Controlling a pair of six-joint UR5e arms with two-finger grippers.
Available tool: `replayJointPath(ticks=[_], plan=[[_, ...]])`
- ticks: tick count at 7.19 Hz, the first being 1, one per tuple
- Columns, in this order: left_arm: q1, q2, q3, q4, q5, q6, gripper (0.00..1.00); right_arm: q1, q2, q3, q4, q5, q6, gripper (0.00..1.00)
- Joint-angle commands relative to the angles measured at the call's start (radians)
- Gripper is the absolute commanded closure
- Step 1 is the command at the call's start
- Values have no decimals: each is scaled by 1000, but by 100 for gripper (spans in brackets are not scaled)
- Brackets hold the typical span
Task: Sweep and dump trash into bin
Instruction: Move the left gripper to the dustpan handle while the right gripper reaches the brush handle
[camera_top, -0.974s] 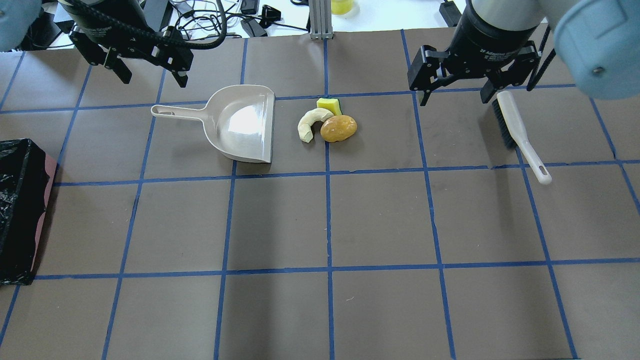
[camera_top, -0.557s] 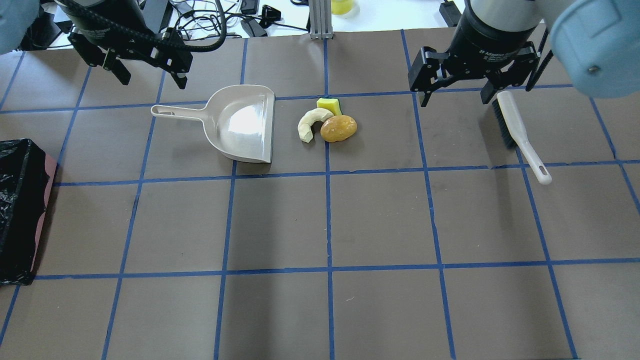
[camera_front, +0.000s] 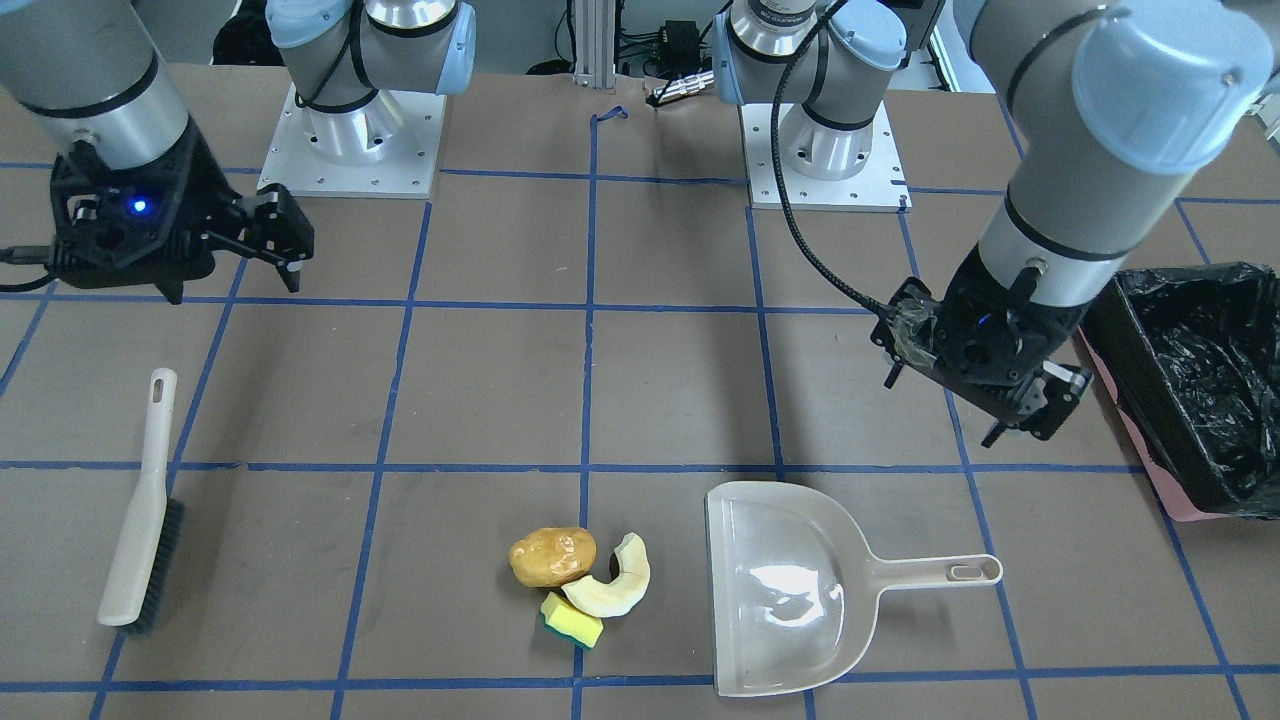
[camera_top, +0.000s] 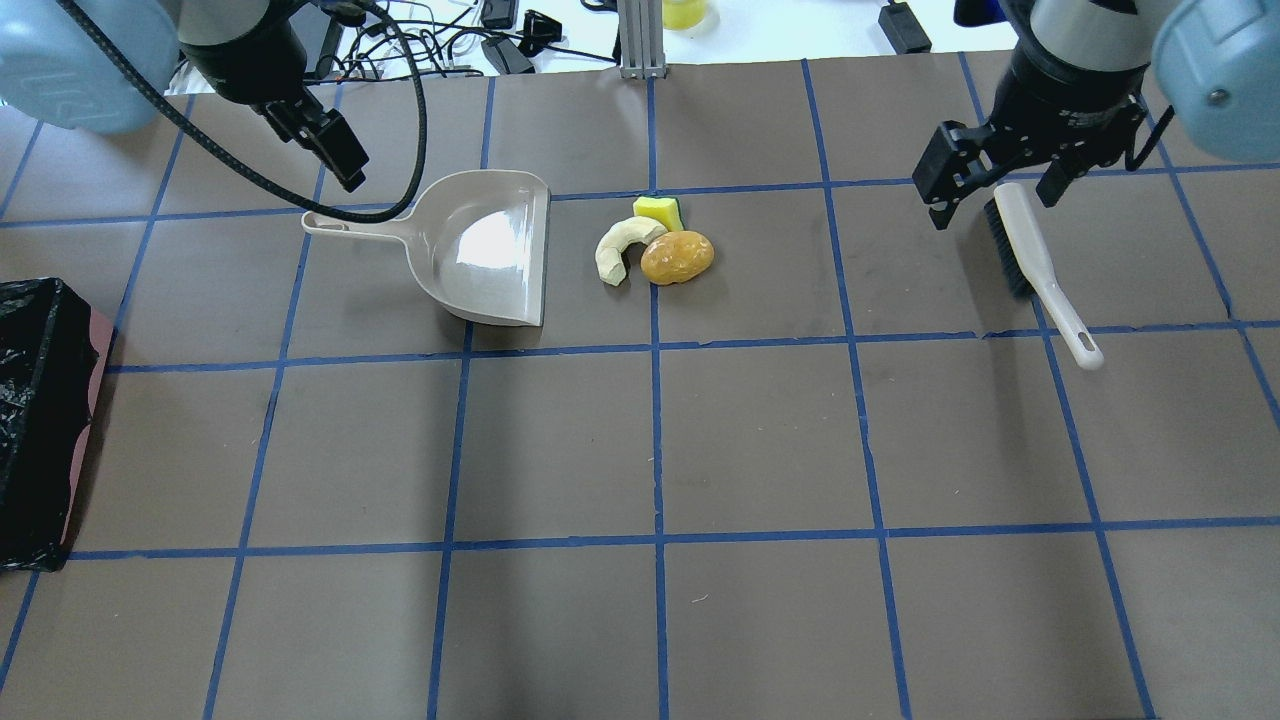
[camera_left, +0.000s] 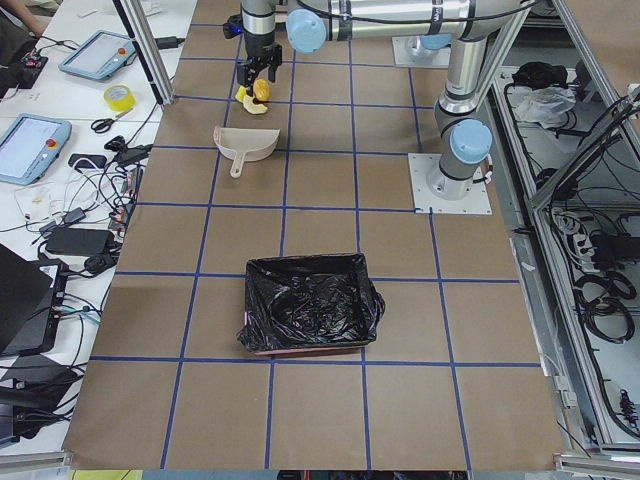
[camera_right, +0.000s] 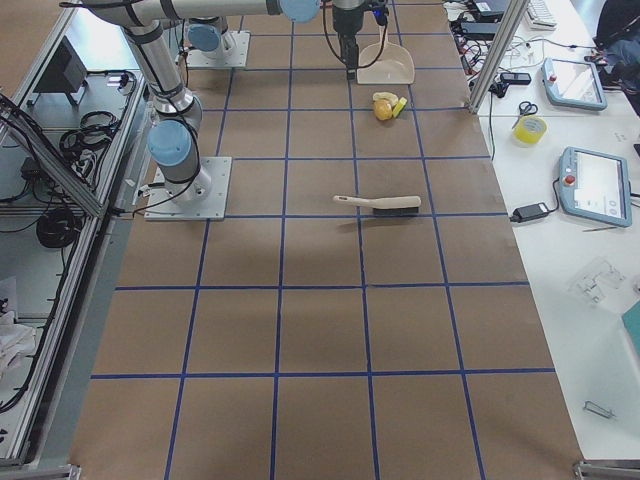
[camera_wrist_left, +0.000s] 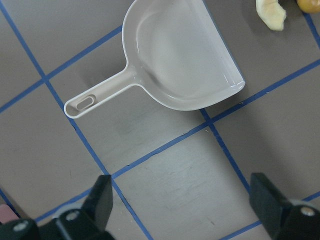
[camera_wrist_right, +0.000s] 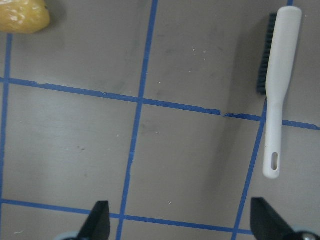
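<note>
The trash lies together at mid-table: a golden-brown potato-like lump (camera_top: 677, 257), a pale crescent slice (camera_top: 620, 248) and a yellow sponge (camera_top: 658, 209). The beige dustpan (camera_top: 490, 250) lies just left of them, its mouth facing them. The bin (camera_top: 35, 420), pink with a black bag, stands at the far left edge. My left gripper (camera_wrist_left: 182, 200) is open and empty, hovering beside the dustpan handle (camera_top: 345, 222). My right gripper (camera_wrist_right: 182, 220) is open and empty, high up beside the handle of the brush (camera_top: 1035, 265).
The brush (camera_front: 140, 530) lies flat on the right side of the table, handle toward the robot. Cables and small devices (camera_top: 500, 40) sit past the table's far edge. Blue tape lines grid the brown table (camera_top: 760, 440).
The left gripper has turned and moved down and forward toward the dustpan handle. The right gripper has moved right, toward the brush handle. Trash, dustpan, brush and bin have not moved.
</note>
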Motion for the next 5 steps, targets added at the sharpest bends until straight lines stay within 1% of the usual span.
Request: replayJointPath(ticks=[1,2,3,4,5], plan=[[59,-108,19,72,6,426,8,-137,78,95,-167,-10,-154,0],[70,-163,31,77,6,646,8,-200,122,156,-268,-10,-221,0],[70,-230,66,85,6,794,7,-267,150,196,-321,-8,-306,0],[70,-298,88,141,1,879,6,-297,178,209,-338,-11,-334,0],[75,-332,80,166,3,907,5,-305,221,210,-348,-13,-334,0]])
